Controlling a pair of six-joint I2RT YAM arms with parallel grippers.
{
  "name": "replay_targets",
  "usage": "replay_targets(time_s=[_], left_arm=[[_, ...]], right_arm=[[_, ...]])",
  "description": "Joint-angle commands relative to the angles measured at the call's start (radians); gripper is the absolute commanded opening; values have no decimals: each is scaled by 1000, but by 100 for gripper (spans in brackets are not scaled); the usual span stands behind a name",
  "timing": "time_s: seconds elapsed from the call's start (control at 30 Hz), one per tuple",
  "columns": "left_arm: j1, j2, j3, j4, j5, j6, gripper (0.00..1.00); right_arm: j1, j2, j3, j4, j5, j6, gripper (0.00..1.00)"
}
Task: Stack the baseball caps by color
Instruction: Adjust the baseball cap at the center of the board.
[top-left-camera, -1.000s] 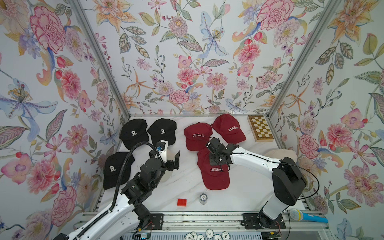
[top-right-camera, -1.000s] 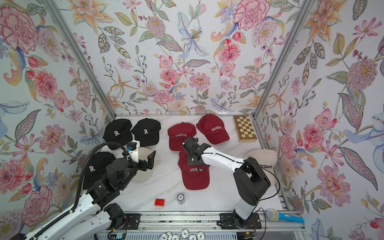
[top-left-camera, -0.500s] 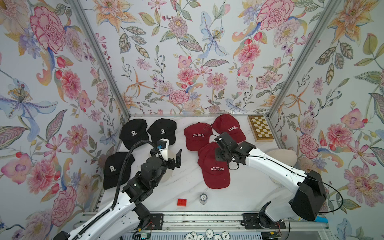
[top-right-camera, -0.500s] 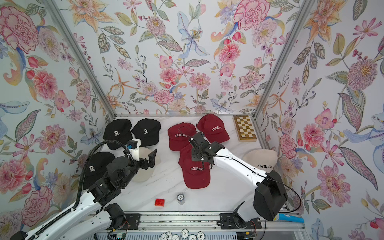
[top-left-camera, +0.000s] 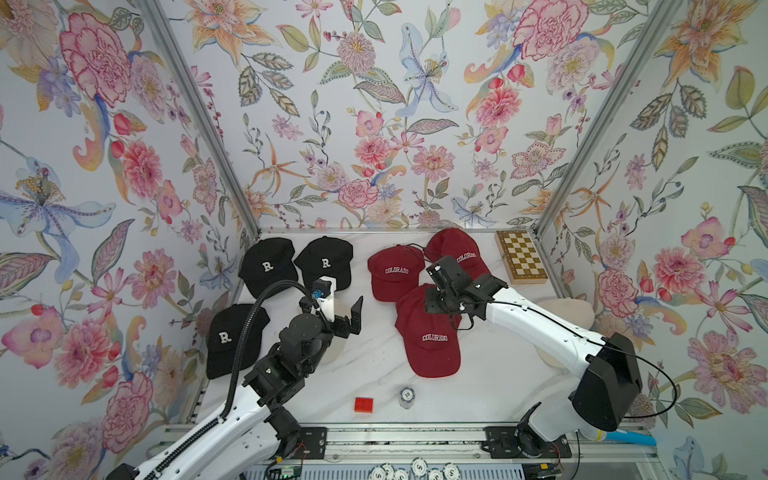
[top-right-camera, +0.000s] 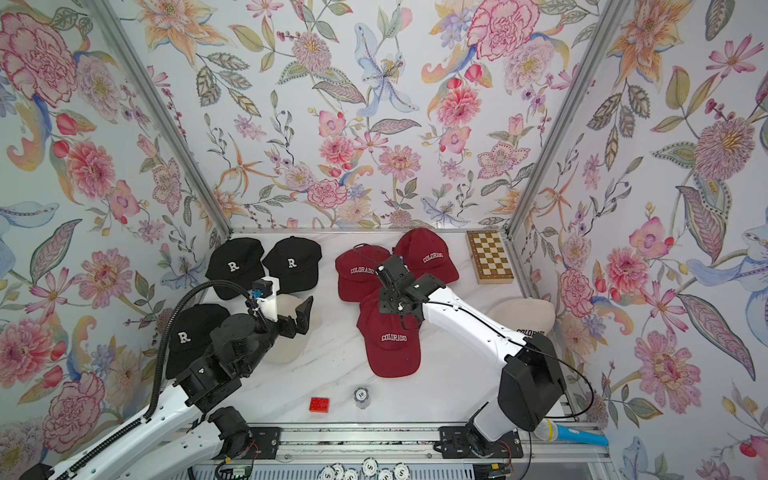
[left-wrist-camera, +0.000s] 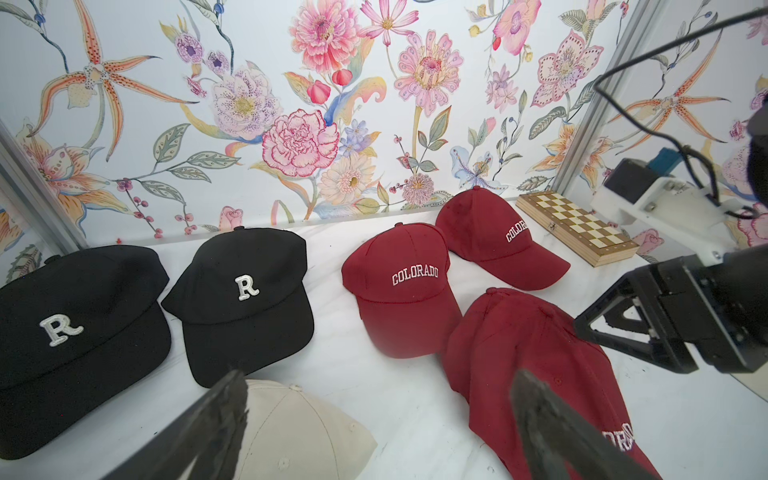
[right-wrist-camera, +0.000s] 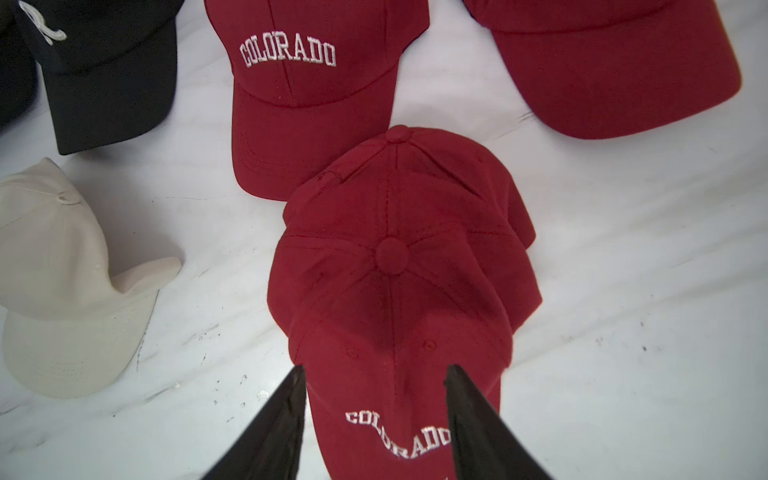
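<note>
Three black baseball caps lie at the left. Two dark red caps lie at the back. One red cap rests on another red cap, a little offset, mid-table. My right gripper hangs open just over this pair, holding nothing. A cream cap lies under my left gripper, which is wide open and empty. A second cream cap sits at the right, partly behind the right arm.
A folded chessboard lies in the back right corner. A red toy brick and a small stack of poker chips stand near the front edge. Loose chips lie below the rail. Flowered walls close three sides.
My right gripper has opened and let go of the red cap, which stays on the other red cap. The right arm's elbow swung out to the right. The left arm has not moved.
</note>
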Motion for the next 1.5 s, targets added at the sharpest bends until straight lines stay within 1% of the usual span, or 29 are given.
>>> replay_targets(time_s=[0.0, 0.4, 0.7, 0.9, 0.97, 1.17, 1.3, 1.47], left_arm=[[-9, -5, -10, 24, -20, 22, 99], [-11, 6, -9, 23, -27, 43, 100], [-9, 27, 0, 30, -26, 43, 100], [-9, 42, 8, 37, -28, 45, 100], [-9, 50, 10, 41, -28, 45, 100], [-9, 71, 19, 52, -26, 40, 100], [-9, 79, 21, 61, -24, 36, 100], [-9, 91, 21, 71, -22, 34, 100]], right_arm=[[6, 42, 31, -24, -14, -22, 55], [-1, 172, 22, -17, -19, -19, 51], [-42, 207, -15, 19, -34, -41, 50], [-75, 198, -39, 21, -37, -73, 50], [-112, 188, -52, 21, -38, -81, 49], [-149, 146, -89, 22, -52, -105, 50], [-155, 100, -91, 20, -68, -116, 53], [-156, 52, -54, -10, -80, -119, 58]])
